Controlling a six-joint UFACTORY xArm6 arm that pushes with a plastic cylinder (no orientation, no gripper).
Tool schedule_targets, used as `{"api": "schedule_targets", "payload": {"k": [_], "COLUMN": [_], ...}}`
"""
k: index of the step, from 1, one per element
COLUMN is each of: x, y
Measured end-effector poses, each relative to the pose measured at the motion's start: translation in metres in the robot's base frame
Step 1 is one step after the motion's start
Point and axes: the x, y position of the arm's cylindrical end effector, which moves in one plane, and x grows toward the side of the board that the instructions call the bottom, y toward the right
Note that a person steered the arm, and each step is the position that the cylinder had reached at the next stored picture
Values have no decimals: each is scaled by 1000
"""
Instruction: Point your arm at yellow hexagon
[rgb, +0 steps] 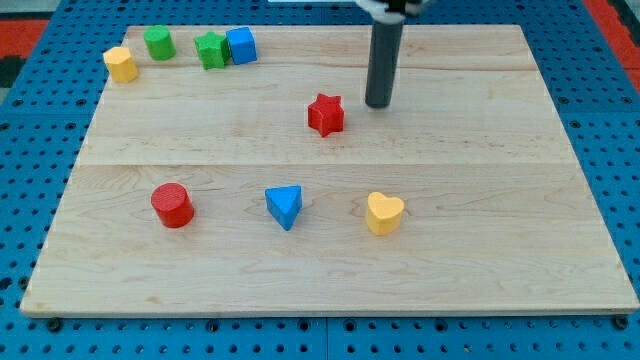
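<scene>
Dark rod, my tip (378, 104) beside red star (326, 115), smooth wooden board (480, 260).

text: none readable | labels: none | brands: none | numbers: none | signs: none

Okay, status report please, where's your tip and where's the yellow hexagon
My tip down on the board, just right of the red star. Yellow hexagon at far top-left corner, untouched. Red star sits near the straight path left.

Wooden board (500, 250) on blue pegboard (610, 120)
</scene>
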Motion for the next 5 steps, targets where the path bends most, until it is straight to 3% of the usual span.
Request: {"api": "schedule_targets", "payload": {"k": [1,2,3,4,5], "x": [15,48,63,45,52], "y": [-76,-73,-8,-68,-132]}}
